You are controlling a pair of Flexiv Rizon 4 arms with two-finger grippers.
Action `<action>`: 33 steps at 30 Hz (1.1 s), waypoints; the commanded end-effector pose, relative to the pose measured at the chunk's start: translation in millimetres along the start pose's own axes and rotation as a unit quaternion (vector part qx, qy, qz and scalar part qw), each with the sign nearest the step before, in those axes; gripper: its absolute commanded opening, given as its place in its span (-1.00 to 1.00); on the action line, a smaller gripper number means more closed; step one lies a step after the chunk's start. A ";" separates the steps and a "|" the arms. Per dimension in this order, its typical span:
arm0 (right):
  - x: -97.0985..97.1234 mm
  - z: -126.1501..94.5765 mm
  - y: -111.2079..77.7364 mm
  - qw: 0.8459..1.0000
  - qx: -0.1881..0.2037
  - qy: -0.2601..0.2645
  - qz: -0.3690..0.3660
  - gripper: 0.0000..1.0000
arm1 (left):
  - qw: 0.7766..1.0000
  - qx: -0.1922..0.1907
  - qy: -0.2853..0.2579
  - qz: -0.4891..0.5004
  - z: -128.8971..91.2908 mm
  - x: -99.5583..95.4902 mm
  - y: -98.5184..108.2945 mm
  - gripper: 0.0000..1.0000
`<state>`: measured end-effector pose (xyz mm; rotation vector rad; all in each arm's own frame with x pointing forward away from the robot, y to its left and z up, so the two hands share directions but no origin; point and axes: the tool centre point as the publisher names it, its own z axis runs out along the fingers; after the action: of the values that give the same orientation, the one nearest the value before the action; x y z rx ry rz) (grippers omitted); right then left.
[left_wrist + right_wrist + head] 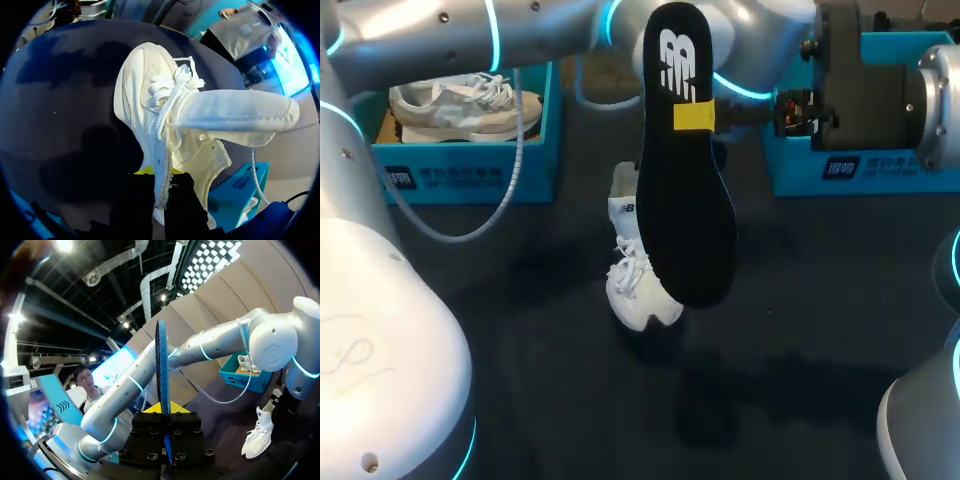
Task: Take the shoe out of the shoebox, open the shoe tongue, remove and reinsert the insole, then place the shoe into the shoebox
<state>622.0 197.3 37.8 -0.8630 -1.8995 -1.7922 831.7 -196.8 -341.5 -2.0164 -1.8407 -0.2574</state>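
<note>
Insole (685, 170) sat clamped edge-on in right gripper (163, 409), raised above table, long axis running 12-to-6 o'clock. Shoe (635, 275) stood below toward 7 o'clock, toe to 6, collar pinched by left gripper (159, 176). Reinsertion looked like right arm's job.

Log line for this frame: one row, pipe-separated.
step: insole out, not yet reinserted | right gripper: shut on insole, held aloft | left gripper: shut on shoe, toe-down | tongue: pulled open
</note>
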 end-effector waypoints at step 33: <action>-0.3 4.0 0.9 1.000 0.000 -0.001 0.001 -1.00 | 0.999 0.019 0.040 0.030 44.5 -37.1 -36.5 1.00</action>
<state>622.0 197.3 37.8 -0.8631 -1.8995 -1.7922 781.5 -208.0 -386.6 -2.0215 -1.7131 -0.3089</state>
